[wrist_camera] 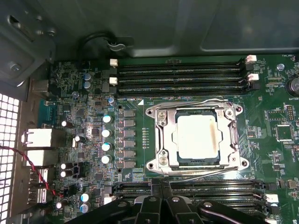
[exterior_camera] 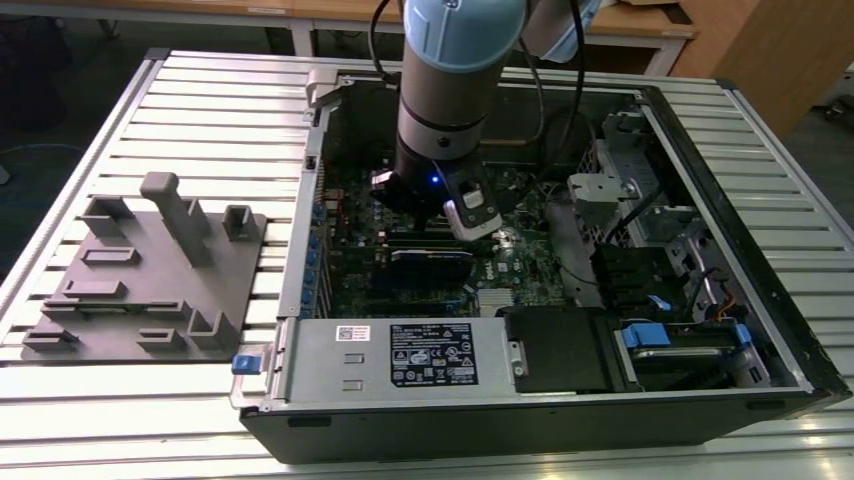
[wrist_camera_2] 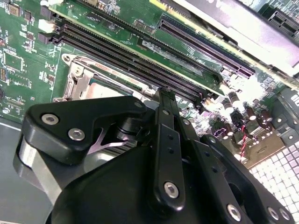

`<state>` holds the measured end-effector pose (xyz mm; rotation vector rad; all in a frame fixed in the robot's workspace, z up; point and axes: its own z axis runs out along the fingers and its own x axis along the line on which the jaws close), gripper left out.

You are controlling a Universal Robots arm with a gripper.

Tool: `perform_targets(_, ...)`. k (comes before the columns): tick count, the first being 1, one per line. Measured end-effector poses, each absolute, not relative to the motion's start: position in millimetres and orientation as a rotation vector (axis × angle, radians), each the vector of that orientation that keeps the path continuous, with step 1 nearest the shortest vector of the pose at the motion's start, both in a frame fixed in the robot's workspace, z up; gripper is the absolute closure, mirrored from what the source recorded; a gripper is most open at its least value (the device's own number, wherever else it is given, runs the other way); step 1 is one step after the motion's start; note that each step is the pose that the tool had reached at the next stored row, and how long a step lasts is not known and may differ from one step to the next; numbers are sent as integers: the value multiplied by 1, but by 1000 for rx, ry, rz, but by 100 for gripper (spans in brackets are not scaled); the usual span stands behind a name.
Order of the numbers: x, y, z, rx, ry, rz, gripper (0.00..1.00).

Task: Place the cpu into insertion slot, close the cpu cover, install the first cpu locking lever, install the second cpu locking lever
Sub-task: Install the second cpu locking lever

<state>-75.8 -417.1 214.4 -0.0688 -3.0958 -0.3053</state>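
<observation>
I'm hanging low inside the open computer case (exterior_camera: 747, 330), over the green motherboard (wrist_camera: 275, 154). My gripper (wrist_camera: 161, 186) has its fingers drawn together to a narrow tip, gripping nothing. The cpu (wrist_camera: 196, 137) sits in the insertion slot (wrist_camera: 161, 163), pale face up, with the cpu cover (wrist_camera: 232, 135) lying flat around it. That socket is just beyond my fingertips (wrist_camera: 157, 190).
</observation>
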Motion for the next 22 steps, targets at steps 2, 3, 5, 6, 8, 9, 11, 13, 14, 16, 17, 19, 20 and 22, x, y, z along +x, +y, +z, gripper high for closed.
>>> perform_targets(2, -76, -417, 213, -69, -3096, -306, 89)
perform_targets(3, -76, -417, 212, -69, -3096, -306, 89)
perform_targets(5, -76, -417, 210, -69, -3096, -306, 89)
perform_targets(6, -76, -417, 208, -69, -3096, -306, 89)
perform_targets(8, -77, -417, 204, -69, -3096, -307, 89)
perform_targets(9, -77, -417, 204, -69, -3095, -309, 89)
perform_targets(11, -78, -417, 202, -70, -3094, -317, 89)
perform_targets(13, -78, -417, 200, -71, -3094, -324, 89)
perform_targets(14, -78, -417, 199, -71, -3094, -327, 89)
perform_targets(16, -79, -417, 197, -72, -3093, -334, 89)
perform_targets(17, -79, -417, 196, -72, -3092, -339, 89)
perform_targets(19, -80, -417, 195, -72, -3091, -349, 89)
perform_targets(20, -81, -417, 194, -72, -3090, -352, 89)
perform_targets(22, -81, -417, 193, -73, -3090, -356, 89)
